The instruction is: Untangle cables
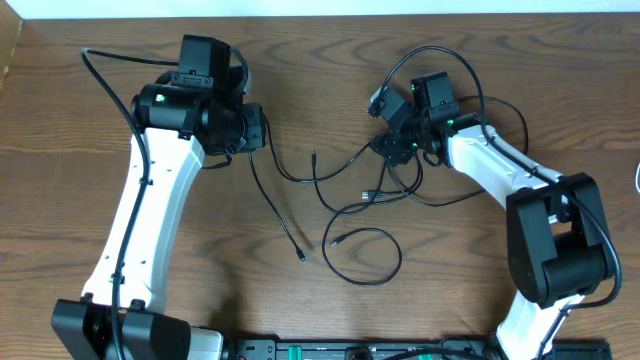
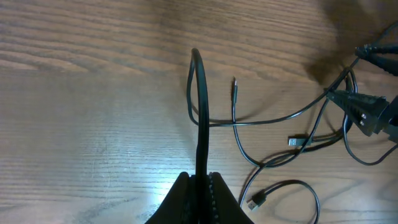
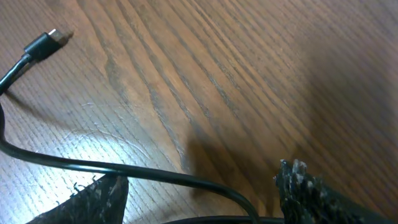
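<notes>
Several thin black cables (image 1: pixel 372 196) lie tangled on the wooden table between my arms, with a loose loop (image 1: pixel 366 256) in front. My left gripper (image 1: pixel 262 130) is shut on one black cable (image 1: pixel 276 200), whose plug end lies at the front. In the left wrist view the jaws (image 2: pixel 202 183) pinch this cable (image 2: pixel 200 106), which arches away from them. My right gripper (image 1: pixel 392 150) is open over the tangle's far right end. In the right wrist view a black cable (image 3: pixel 143 171) runs between its spread fingers (image 3: pixel 202 199), and a plug (image 3: pixel 46 40) lies at upper left.
The right gripper's fingers (image 2: pixel 367 112) show at the right of the left wrist view. A small white object (image 1: pixel 637 178) sits at the table's right edge. A black rail (image 1: pixel 350 350) runs along the front edge. The left arm's thick cable (image 1: pixel 100 70) loops at far left.
</notes>
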Motion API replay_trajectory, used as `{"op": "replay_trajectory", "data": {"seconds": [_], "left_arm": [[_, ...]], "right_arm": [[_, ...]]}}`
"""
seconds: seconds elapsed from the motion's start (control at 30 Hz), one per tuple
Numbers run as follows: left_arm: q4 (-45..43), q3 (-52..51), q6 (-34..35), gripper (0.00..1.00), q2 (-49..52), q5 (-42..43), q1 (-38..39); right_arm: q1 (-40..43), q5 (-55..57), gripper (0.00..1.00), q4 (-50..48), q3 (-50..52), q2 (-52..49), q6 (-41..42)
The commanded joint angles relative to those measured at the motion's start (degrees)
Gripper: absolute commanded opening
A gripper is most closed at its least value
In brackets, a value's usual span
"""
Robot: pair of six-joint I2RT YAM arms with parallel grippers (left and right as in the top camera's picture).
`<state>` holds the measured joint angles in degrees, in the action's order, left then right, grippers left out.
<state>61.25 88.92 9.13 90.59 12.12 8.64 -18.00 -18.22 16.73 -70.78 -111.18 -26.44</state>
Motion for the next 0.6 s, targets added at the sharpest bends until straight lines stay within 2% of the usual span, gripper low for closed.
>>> {"op": "replay_trajectory", "data": {"seconds": [0.0,0.03,0.07,0.1,0.13,0.17,0.23,0.33,0.37,0.4,0.47,0.57], "left_arm": [[0.2,0.0,-0.5,0.07,0.0,0.3,0.1],[0.2,0.0,-0.5,0.07,0.0,0.3,0.1],[0.2,0.0,-0.5,0.07,0.0,0.3,0.1],[0.2,0.0,-0.5,0.08,0.0,0.3,0.1],[0.2,0.0,-0.5,0.07,0.0,0.3,0.1],[0.2,0.0,-0.5,0.07,0.0,0.3,0.1],[0.2,0.0,-0.5,0.07,0.0,0.3,0.1],[-0.2,0.0,-0.5,0.07,0.0,0.5,0.1],[-0.3,0.0,-0.5,0.07,0.0,0.8,0.1],[-1.0,0.0,-0.5,0.07,0.0,2.9,0.3],[-2.9,0.0,-0.5,0.07,0.0,6.6,1.0],[-7.2,0.0,-0.5,0.07,0.0,11.5,3.5]], "right_arm": [[-0.7,-0.6,0.72,0.1,-0.3,-3.7,-0.2],[-0.9,-0.5,0.70,-0.1,-0.3,-4.5,-0.2],[-1.1,-0.4,0.58,-1.1,-0.3,-4.8,0.2],[-1.2,0.0,0.51,-2.1,-0.3,-4.7,1.6],[-1.2,0.7,0.39,-3.0,-0.4,-4.5,3.1],[-1.2,2.0,0.18,-3.4,-0.5,-3.9,4.7],[-1.0,7.2,0.01,-3.2,-0.8,-0.6,7.9],[-0.8,13.2,0.02,-3.7,-0.8,10.6,8.0],[-0.8,13.8,0.10,-3.7,-0.8,14.3,8.3],[-0.7,14.4,0.13,-3.7,-0.8,18.7,10.3],[-0.3,15.1,0.14,-3.2,-0.8,23.5,16.0],[0.2,14.5,0.16,2.3,-0.8,27.7,28.7]]}}
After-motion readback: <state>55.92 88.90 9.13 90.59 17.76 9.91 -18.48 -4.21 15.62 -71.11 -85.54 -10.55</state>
